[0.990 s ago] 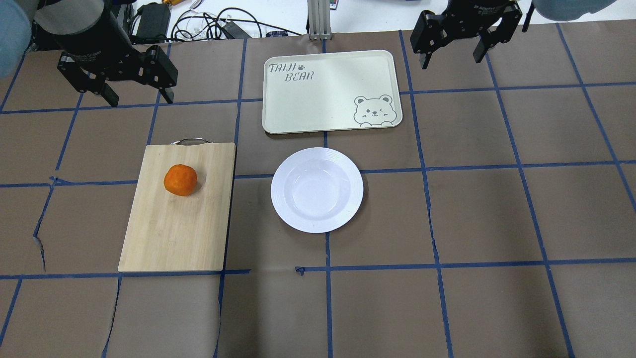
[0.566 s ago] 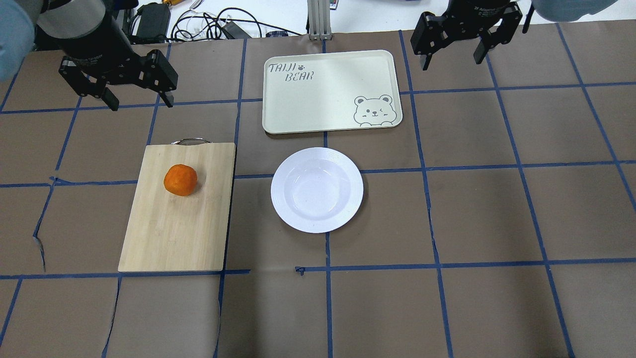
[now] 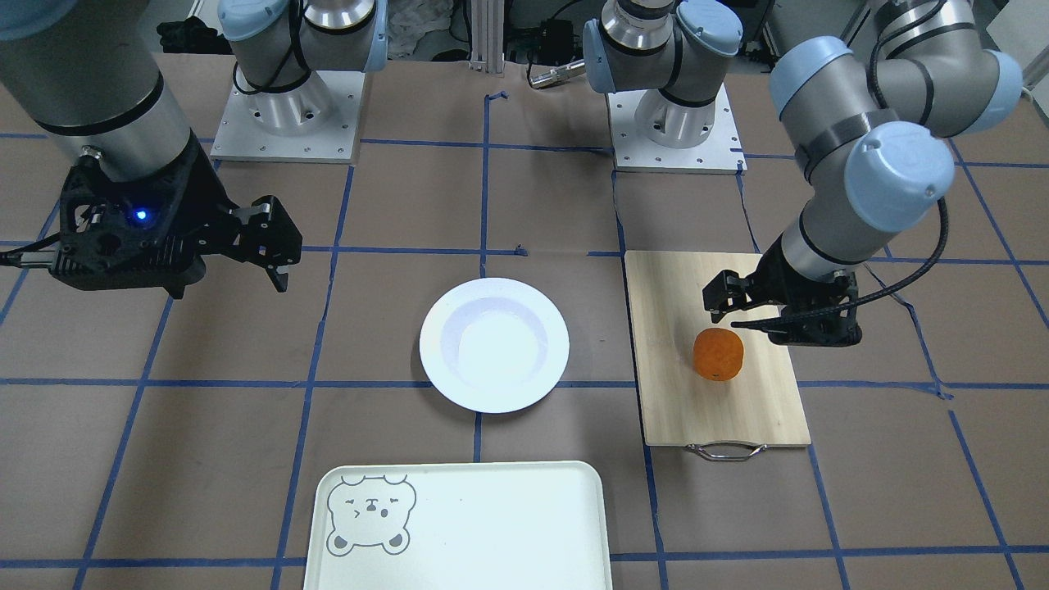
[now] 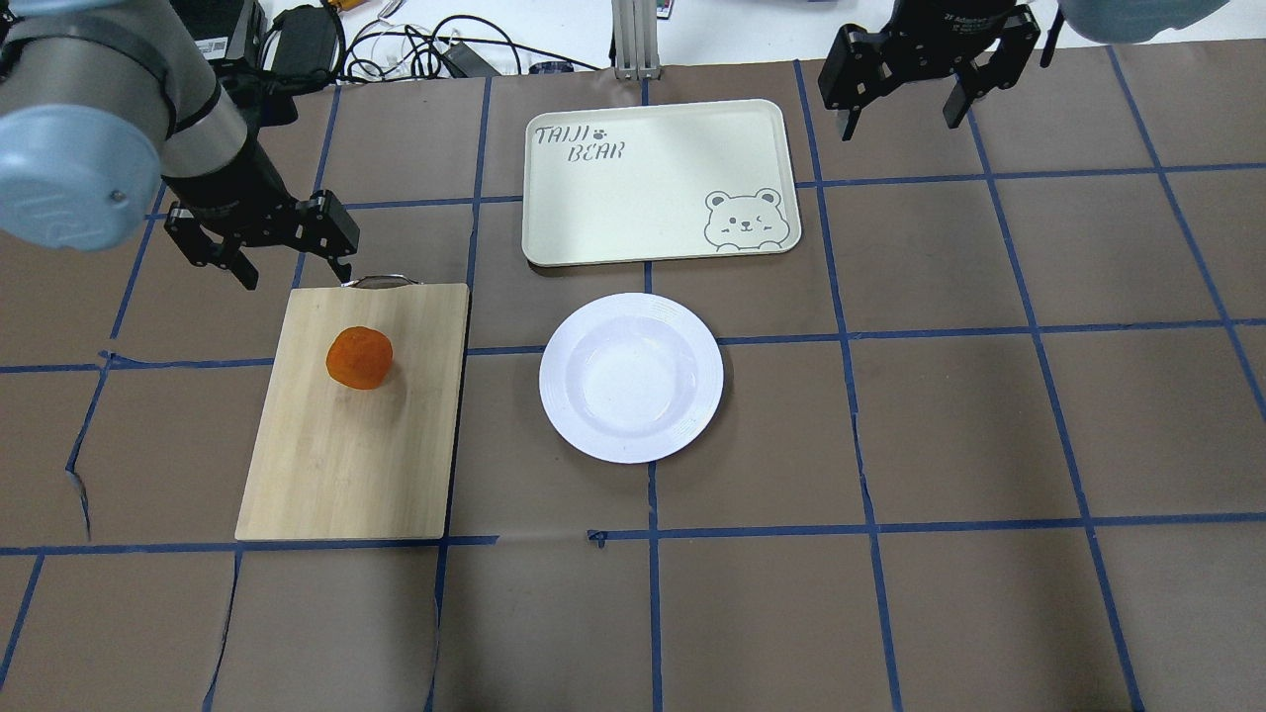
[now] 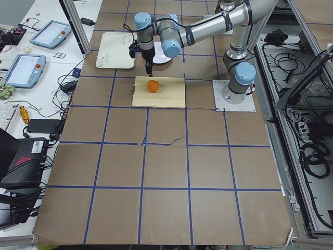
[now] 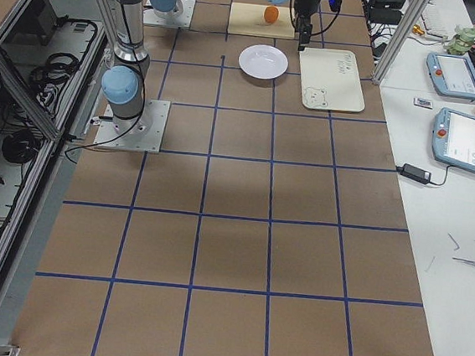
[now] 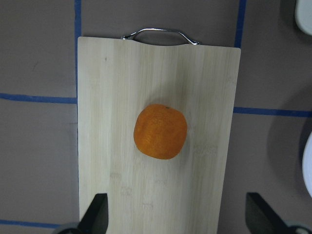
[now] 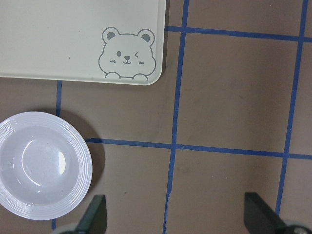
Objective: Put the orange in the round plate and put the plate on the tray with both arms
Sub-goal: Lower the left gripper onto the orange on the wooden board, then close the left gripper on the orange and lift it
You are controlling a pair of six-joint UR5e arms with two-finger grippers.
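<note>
The orange (image 4: 359, 358) (image 3: 719, 354) (image 7: 160, 131) lies on the far half of a bamboo cutting board (image 4: 346, 465). My left gripper (image 4: 295, 269) (image 3: 758, 324) (image 7: 178, 217) hangs open in the air over the board's handle end, just beyond the orange and not touching it. The round plate (image 4: 631, 377) (image 3: 494, 344) (image 8: 41, 165), white with nothing in it, rests on the table at centre. Beyond it lies the pale tray (image 4: 658, 183) (image 3: 459, 524) (image 8: 73, 39) with a bear face. My right gripper (image 4: 900, 114) (image 3: 233, 279) (image 8: 175, 217) is open, high beside the tray's right end.
The cutting board (image 3: 721, 410) (image 7: 151, 190) has a metal handle (image 4: 376, 281) at its far edge. Cables and a metal post (image 4: 633, 40) sit behind the tray. Brown paper with blue tape lines covers the table (image 4: 890, 445).
My left arm has swung in from the far left corner toward the cutting board's handle end, closer to the orange. The right gripper has barely moved. Orange, plate and tray are still.
</note>
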